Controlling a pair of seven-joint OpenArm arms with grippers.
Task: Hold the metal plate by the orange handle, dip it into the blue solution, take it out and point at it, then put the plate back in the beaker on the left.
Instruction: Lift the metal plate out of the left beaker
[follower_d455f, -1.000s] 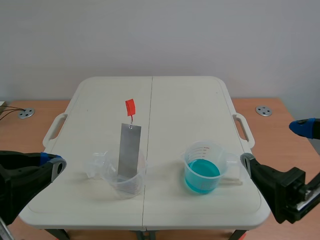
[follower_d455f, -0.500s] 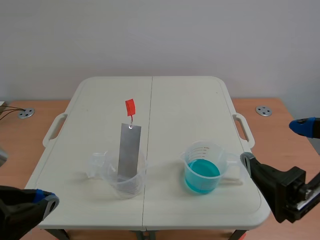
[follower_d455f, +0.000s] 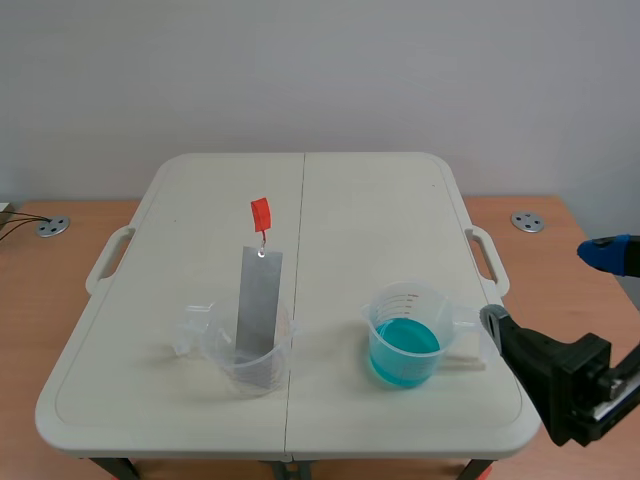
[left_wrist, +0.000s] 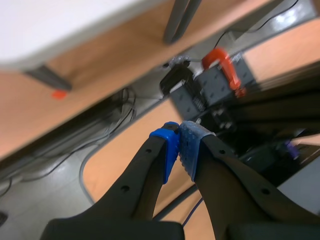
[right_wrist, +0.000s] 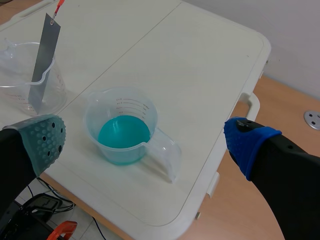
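Observation:
A grey metal plate (follower_d455f: 258, 305) stands tilted in the clear beaker (follower_d455f: 245, 350) on the table's left half, its orange handle (follower_d455f: 260, 213) sticking up above it. To its right sits the beaker of blue solution (follower_d455f: 405, 335). My right gripper (follower_d455f: 548, 290) is open near the table's right front corner. In the right wrist view the blue-solution beaker (right_wrist: 122, 127) lies ahead between its fingers, the plate (right_wrist: 44, 55) off to one side. My left gripper (left_wrist: 179, 145) is shut on nothing, below table level, facing the floor and a table leg; it is out of the scene view.
The white folding table (follower_d455f: 360, 210) has a centre seam and side handles. Beneath it, in the left wrist view, are cables and a black device with an orange clamp (left_wrist: 222, 67). Round metal plates (follower_d455f: 527, 221) lie on the wooden worktop on both sides.
My left arm has dropped down and out of the scene view at the lower left. The right arm, plate and both beakers have not moved.

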